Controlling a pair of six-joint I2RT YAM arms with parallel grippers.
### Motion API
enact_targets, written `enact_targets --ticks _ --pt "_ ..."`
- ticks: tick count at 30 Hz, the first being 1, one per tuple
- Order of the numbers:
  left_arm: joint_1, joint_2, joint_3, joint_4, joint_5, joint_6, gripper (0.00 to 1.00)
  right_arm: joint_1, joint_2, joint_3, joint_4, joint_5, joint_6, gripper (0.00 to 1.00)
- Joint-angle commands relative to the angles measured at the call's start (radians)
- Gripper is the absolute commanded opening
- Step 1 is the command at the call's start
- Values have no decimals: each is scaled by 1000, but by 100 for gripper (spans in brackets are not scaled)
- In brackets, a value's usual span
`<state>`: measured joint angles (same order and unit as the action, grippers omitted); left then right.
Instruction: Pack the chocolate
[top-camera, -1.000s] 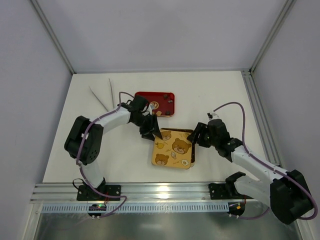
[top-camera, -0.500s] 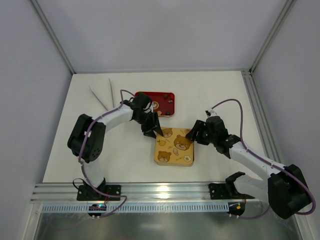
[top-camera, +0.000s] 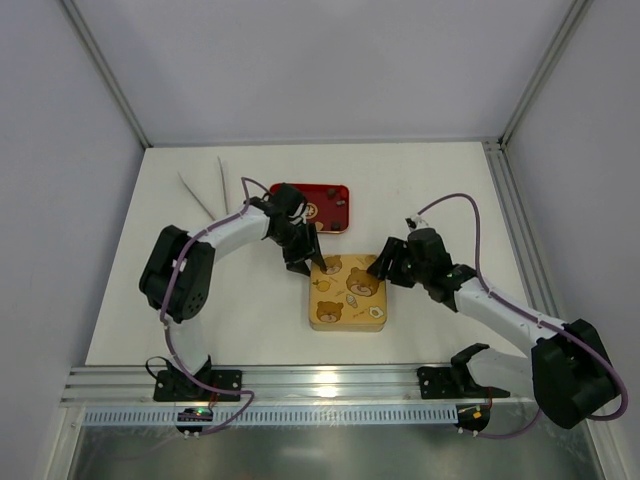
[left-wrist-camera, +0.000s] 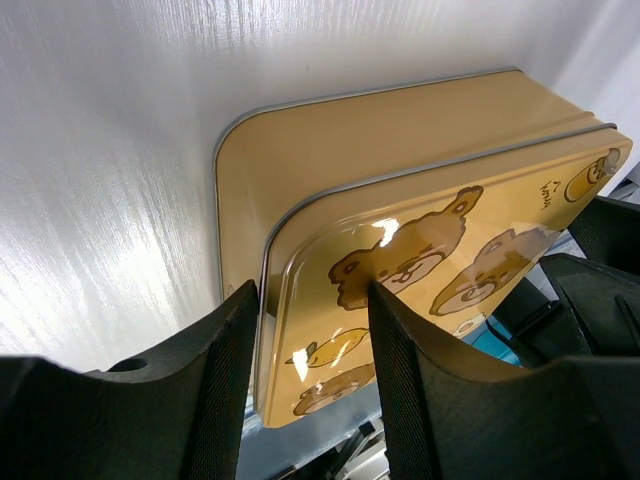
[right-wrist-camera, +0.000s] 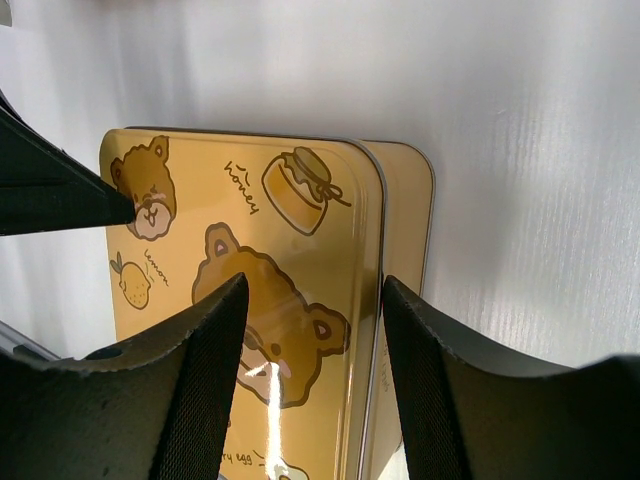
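Bringing the bear-print lid (top-camera: 347, 291) lower, flatter and squarer than a second ago, setting it squarely over the gold tin (left-wrist-camera: 300, 130), with left gripper (left-wrist-camera: 312, 300) and right gripper (right-wrist-camera: 312, 290) half-spread astride opposite rims; clamping or bracketing, cannot tell. Risking a cocked, jammed lid if pressed unevenly; leaving a few chocolate (top-camera: 340, 200) pieces on the red tray (top-camera: 310, 186), any inside the tin hidden

Chocolate (top-camera: 341, 199) in red tray (top-camera: 310, 189) — tiny specks
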<state>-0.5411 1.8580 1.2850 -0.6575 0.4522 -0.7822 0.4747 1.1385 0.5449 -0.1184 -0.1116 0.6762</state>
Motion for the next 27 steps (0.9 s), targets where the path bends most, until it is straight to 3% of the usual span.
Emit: enact_targets --ticks 1,21,27 --pt "-8 15 33 -27 -29 -3 48 12 6 30 54 -7 -3 58" --pt "-45 26 28 -56 -112 -9 53 10 -16 -105 112 -11 36 57" --pt "-51 30 23 -57 -119 -14 54 -13 -8 -169 200 -60 66 53"
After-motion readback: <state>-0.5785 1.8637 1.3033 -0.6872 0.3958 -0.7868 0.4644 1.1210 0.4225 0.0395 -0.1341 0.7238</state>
